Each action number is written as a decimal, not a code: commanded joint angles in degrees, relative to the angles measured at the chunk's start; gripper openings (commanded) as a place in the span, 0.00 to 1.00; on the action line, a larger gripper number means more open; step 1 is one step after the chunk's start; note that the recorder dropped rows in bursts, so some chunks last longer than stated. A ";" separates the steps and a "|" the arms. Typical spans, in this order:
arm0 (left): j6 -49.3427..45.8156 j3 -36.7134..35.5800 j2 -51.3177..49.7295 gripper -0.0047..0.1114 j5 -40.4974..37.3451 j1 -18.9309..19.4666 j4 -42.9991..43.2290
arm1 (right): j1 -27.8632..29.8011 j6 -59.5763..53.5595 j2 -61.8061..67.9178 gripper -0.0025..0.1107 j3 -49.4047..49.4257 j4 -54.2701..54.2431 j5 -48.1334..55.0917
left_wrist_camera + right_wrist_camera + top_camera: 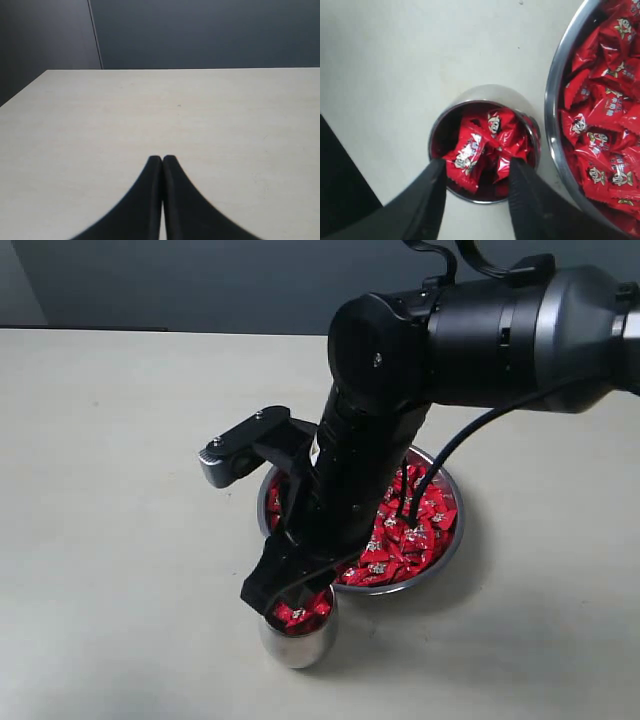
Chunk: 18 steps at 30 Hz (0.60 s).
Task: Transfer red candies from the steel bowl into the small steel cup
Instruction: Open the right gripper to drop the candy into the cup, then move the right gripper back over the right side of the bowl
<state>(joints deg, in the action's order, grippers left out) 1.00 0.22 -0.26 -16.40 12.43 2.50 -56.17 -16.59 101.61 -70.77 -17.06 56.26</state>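
The small steel cup stands on the table just in front of the steel bowl, and it holds several red candies. My right gripper hangs directly over the cup's mouth. In the right wrist view, this gripper is open above the cup. One red candy lies at the cup's rim, close to one finger. The bowl beside it is heaped with red candies. My left gripper is shut and empty over bare table, and it does not show in the exterior view.
The pale table stretches wide to the left and in front of the cup. The right arm's black body covers the bowl's left half. A dark wall runs behind the table's far edge.
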 commanded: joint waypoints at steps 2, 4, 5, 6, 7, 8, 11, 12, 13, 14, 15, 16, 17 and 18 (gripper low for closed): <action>0.15 -0.22 0.26 0.04 0.10 0.05 0.07 | 0.11 -0.37 -0.02 0.38 0.20 -0.02 -0.45; 0.15 -0.22 0.26 0.04 0.10 0.05 0.07 | 0.11 -0.37 -0.33 0.38 0.20 0.18 -0.45; 0.15 -0.22 0.26 0.04 0.10 0.05 0.07 | 0.11 -0.37 -0.54 0.38 0.20 0.33 -0.45; 0.15 -0.22 0.26 0.04 0.10 0.05 0.07 | 0.11 -0.37 -0.83 0.38 0.20 0.48 -0.58; 0.15 -0.22 0.26 0.04 0.10 0.05 0.07 | 0.11 -0.37 -1.11 0.38 0.20 0.63 -0.69; 0.15 -0.22 0.26 0.04 0.10 0.05 0.07 | 0.11 -0.37 -1.54 0.38 0.20 1.42 -0.97; 0.15 -0.22 0.26 0.04 0.10 0.05 0.07 | 0.11 1.96 -3.01 0.38 0.20 5.52 -1.98; 0.15 -0.22 0.26 0.04 0.10 0.05 0.07 | 0.11 3.12 -3.42 0.38 0.20 7.49 -2.27; 0.15 -0.22 0.26 0.04 0.10 0.05 0.07 | 0.11 4.15 -3.89 0.37 0.20 9.38 -2.48; 0.15 -0.22 0.26 0.04 0.10 0.05 0.07 | 0.11 5.74 -4.19 0.36 0.20 12.34 -2.73; 0.15 -0.22 0.26 0.04 0.10 0.05 0.07 | 0.11 8.02 -4.38 0.35 0.20 15.94 -2.84; 0.15 -0.22 0.26 0.04 0.10 0.05 0.07 | 0.11 10.25 -4.48 0.34 0.20 19.27 -2.94; 0.15 -0.22 0.26 0.04 0.10 0.05 0.07 | 0.11 14.01 -4.48 0.34 0.20 24.69 -2.94; 0.15 -0.22 0.26 0.04 0.10 0.05 0.07 | 0.11 16.59 -4.48 0.34 0.20 28.28 -2.94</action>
<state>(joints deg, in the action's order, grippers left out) 1.00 0.22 -0.26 -16.40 12.43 2.50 -56.17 -6.89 97.75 -70.77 0.70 53.81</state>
